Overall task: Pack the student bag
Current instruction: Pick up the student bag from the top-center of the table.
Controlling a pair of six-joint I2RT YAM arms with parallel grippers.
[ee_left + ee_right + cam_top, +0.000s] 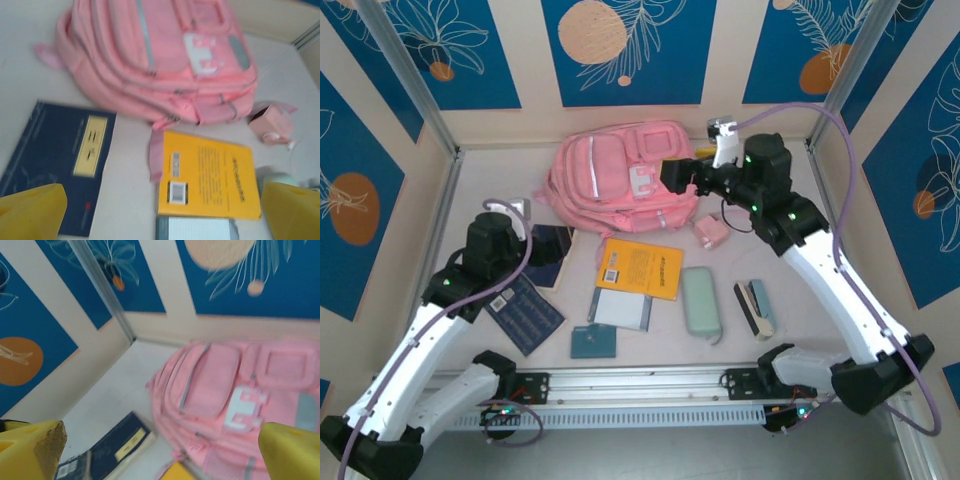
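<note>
the left gripper (161, 212) hovers near the student bag's (620, 175) left side, jaws wide and empty. the right gripper (160, 450) hangs over the bag's right side, equally spread, holding nothing.

Table (665, 347) — student bag (610, 175), yellow book (640, 268), navy book (55, 150), green case (700, 300).

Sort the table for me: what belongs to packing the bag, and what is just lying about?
Likely for packing: student bag, yellow book, dark blue notebook, patterned navy book, grey notepad, teal booklet, mint pencil case, small pink box, two-tone block.
Not part of it: metal rail, blue patterned wall panels.
</note>
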